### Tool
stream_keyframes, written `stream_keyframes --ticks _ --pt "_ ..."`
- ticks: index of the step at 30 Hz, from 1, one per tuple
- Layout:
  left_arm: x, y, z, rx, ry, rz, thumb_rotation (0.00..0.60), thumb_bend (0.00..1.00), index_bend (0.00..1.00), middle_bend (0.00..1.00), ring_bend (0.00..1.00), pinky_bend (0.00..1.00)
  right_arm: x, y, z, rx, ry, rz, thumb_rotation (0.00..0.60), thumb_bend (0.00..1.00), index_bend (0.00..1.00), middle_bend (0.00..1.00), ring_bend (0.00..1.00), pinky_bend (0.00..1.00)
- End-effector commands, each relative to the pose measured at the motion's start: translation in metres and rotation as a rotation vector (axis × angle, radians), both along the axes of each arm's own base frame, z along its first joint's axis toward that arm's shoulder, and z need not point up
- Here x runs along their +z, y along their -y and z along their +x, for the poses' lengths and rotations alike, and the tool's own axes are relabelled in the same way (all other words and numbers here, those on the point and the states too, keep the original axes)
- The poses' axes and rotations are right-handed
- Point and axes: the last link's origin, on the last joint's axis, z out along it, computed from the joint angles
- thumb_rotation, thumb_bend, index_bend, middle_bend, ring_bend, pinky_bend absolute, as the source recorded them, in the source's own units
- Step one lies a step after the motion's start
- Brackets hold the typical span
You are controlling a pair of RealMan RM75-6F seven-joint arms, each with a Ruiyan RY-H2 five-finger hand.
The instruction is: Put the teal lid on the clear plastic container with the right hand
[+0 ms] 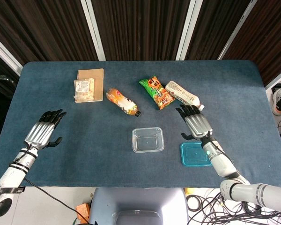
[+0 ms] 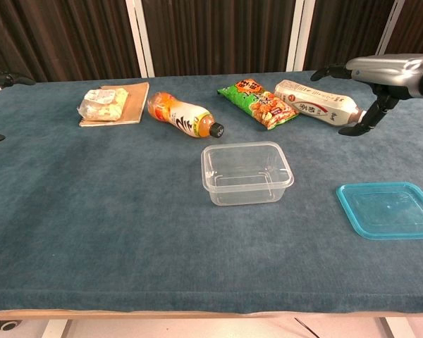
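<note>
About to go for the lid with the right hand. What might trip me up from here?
The teal lid lies flat on the table cloth, so the fingers may struggle to get under its edge. The right hand hovers open beside the white bottle and could bump it. The clear plastic container looks light; a misaligned lid may push it away.

Both hands (image 1: pixel 46 127) (image 1: pixel 196 123) open, empty

Teal lid (image 2: pixel 389 210) right of clear container (image 2: pixel 246 171).

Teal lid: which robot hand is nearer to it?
Right. The right robot hand hovers just above the teal lid, its forearm crossing one edge; the left robot hand is far across the table.
</note>
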Motion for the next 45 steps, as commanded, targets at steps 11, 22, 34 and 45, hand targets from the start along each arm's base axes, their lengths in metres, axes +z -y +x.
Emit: stream_keyframes --ticks 11,22,34,45 --pt "0.02 0.06 -0.023 -0.039 -0.079 0.016 0.6 0.35 0.0 0.03 0.03 0.04 0.032 -0.066 -0.026 -0.012 -0.052 0.122 0.6 0.19 0.03 0.0 0.0 0.0" --pt "0.005 0.138 -0.059 -0.108 -0.072 -0.02 0.6 0.34 0.0 0.03 0.03 0.04 0.046 -0.1 -0.093 -0.109 -0.232 0.159 0.6 0.14 0.0 0.0 0.0 0.0" --pt "-0.008 0.155 -0.076 -0.088 -0.095 -0.038 0.6 0.34 0.0 0.03 0.03 0.04 0.008 -0.083 -0.11 -0.184 -0.194 0.228 0.6 0.14 0.0 0.0 0.0 0.0" --pt "-0.007 0.156 -0.078 -0.066 -0.089 -0.033 0.6 0.34 0.0 0.03 0.03 0.04 -0.006 -0.077 -0.093 -0.18 -0.163 0.266 0.6 0.1 0.0 0.0 0.0 0.0"
